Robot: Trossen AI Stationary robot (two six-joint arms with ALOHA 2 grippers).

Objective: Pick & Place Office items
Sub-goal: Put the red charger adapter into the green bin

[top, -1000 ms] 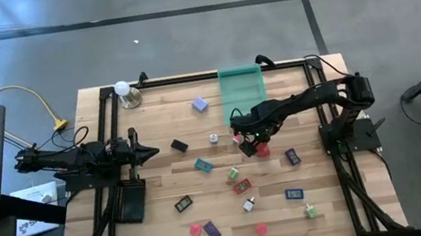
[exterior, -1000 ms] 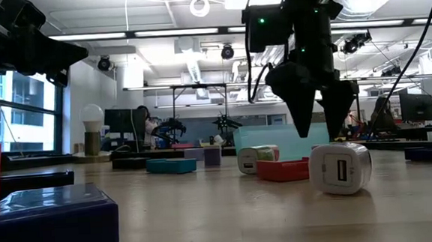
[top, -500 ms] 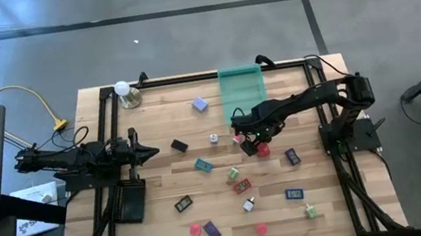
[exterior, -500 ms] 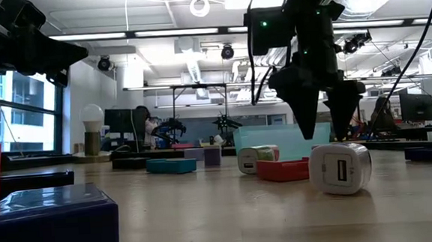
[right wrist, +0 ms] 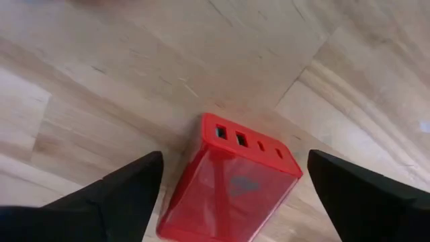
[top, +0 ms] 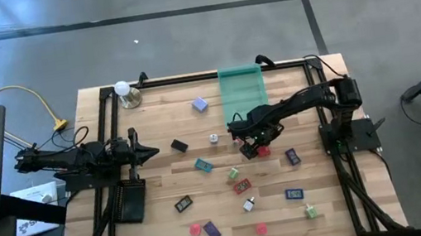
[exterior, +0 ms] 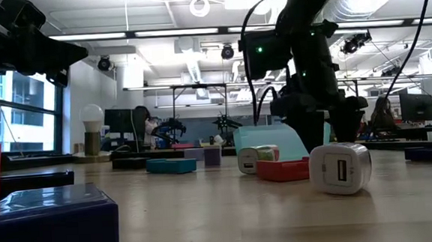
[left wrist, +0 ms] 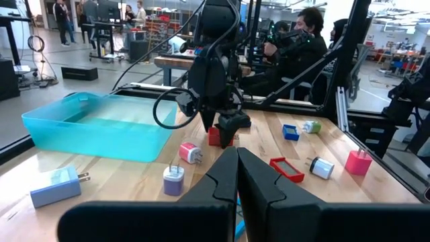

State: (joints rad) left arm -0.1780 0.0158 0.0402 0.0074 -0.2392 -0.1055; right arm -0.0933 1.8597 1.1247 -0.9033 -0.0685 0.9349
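A: What does your right wrist view add?

B: It shows the red block (right wrist: 232, 181) lying on the wooden table (right wrist: 87, 81) between the right gripper's (right wrist: 232, 185) wide-spread fingers, untouched. From above, you see it well in front of the green tray (top: 241, 88).

A: And the left gripper (top: 151, 152)?

B: Closed, waiting at the table's left. Ceiling lights and desks fill the room behind.

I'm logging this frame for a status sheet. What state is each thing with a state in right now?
Right gripper: open, lowered over the red charger block, fingers on either side of it.
Red charger block: lying on the table, not gripped.
Left gripper: shut, empty, waiting at the table's left side.
Green tray: upright at the far edge; nothing visible inside.
White ball lamp: upright on its base.
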